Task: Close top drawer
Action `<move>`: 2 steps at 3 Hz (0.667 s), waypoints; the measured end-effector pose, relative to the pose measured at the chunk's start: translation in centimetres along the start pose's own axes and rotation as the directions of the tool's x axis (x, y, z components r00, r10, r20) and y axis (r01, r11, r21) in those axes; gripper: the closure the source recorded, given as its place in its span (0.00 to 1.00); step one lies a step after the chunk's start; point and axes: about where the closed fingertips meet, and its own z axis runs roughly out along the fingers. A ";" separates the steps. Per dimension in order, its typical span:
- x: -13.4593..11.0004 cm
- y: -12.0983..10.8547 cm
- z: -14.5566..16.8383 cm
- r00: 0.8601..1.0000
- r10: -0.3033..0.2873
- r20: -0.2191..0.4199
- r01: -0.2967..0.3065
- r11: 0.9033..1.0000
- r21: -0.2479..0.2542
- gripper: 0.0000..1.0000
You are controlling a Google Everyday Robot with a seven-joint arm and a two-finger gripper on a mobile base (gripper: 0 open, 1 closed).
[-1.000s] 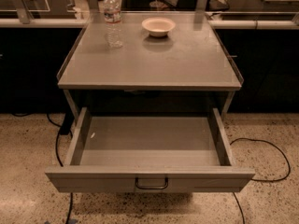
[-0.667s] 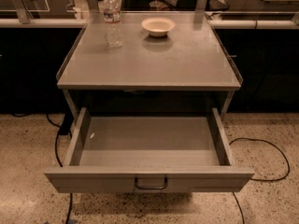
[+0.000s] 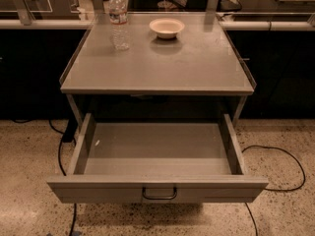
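The top drawer (image 3: 157,151) is a wide shallow grey metal drawer, pulled fully out from under the grey cabinet top (image 3: 157,63). Its inside is empty. Its flat front panel (image 3: 98,191) faces me at the bottom of the camera view, with a small dark wire handle (image 3: 159,193) at its centre. The gripper is not in view, and no part of the arm shows.
A clear water bottle (image 3: 118,21) and a cream bowl (image 3: 167,27) stand at the back of the cabinet top. Black cables (image 3: 283,171) lie on the speckled floor at both sides. A rail and dark panels run behind the cabinet.
The view has not shifted; the drawer front sits in the same place in the picture. The drawer stays open as before.
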 end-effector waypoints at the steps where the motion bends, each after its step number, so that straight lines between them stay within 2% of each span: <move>1: 0.0 0.0 0.0 1.000 0.000 0.000 0.000 1.000 0.000 0.00; 2: -0.8 -0.6 -0.1 0.998 -0.049 -0.041 0.049 0.999 -0.015 0.00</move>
